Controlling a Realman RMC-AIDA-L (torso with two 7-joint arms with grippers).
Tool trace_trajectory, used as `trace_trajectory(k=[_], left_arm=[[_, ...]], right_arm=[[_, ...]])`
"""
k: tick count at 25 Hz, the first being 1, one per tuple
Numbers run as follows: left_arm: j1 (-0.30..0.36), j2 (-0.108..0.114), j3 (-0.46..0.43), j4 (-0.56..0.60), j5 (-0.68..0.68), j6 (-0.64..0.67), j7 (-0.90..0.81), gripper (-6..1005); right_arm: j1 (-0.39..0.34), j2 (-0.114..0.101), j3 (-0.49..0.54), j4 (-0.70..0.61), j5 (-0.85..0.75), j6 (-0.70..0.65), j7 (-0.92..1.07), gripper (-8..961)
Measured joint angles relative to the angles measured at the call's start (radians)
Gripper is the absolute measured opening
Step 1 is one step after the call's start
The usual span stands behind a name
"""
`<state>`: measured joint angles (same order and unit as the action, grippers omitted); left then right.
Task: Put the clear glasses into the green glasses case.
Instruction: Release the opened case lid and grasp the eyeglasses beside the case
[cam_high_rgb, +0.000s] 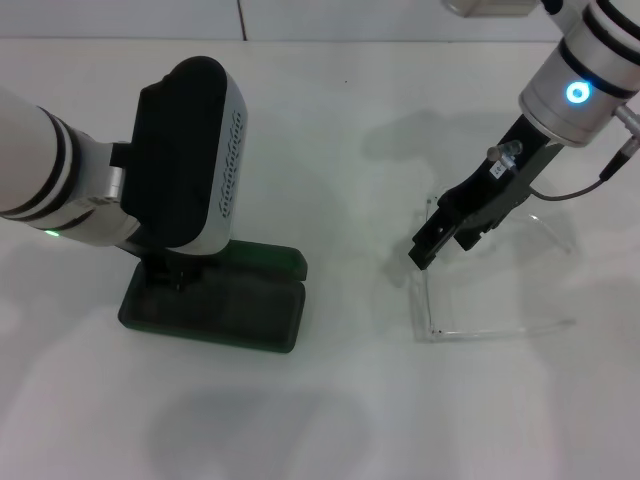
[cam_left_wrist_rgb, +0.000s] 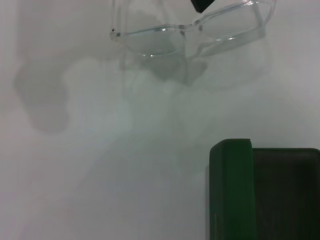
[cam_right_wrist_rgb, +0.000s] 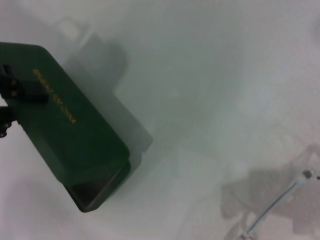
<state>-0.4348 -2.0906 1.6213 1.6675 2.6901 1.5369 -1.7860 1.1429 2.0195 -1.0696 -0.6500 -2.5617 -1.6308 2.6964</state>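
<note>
We see the case (cam_high_rgb: 215, 310) open under our left gripper (cam_high_rgb: 165, 272), whose grip we cannot tell. Our right gripper (cam_high_rgb: 432, 245) closes on the glasses (cam_high_rgb: 490, 300), not yet off the table (cam_high_rgb: 350, 420).

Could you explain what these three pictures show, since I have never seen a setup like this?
It is a robot with two arms. One picture looks down from its head; the other two come from cameras on its wrists. On the white table lie two things: a green glasses case, its lid partly raised, and clear glasses. The left gripper is down at the case. The right gripper is lowered at the glasses' front frame; whether it grips them is unclear. The left wrist view shows the glasses beyond the case; the right wrist view shows the case.
</note>
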Motion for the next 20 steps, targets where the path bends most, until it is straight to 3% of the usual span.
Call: trace_trajectory(k=[9,11,20], left_arm=[[0.007,0.001,0.000,-0.002,0.000,0.000,0.022,201],[0.014,0.000,0.000,-0.002,0.000,0.000,0.028,201],[0.033,-0.002,0.007,0.002,-0.016,0.000,0.034,201]], right_arm=[[0.037,0.004,-0.005,0.088,0.000,0.052,0.017,744],[0.041,0.004,-0.005,0.110,0.000,0.068,0.017,589],[0.040,0.004,-0.005,0.132,0.000,0.105,0.026,578]])
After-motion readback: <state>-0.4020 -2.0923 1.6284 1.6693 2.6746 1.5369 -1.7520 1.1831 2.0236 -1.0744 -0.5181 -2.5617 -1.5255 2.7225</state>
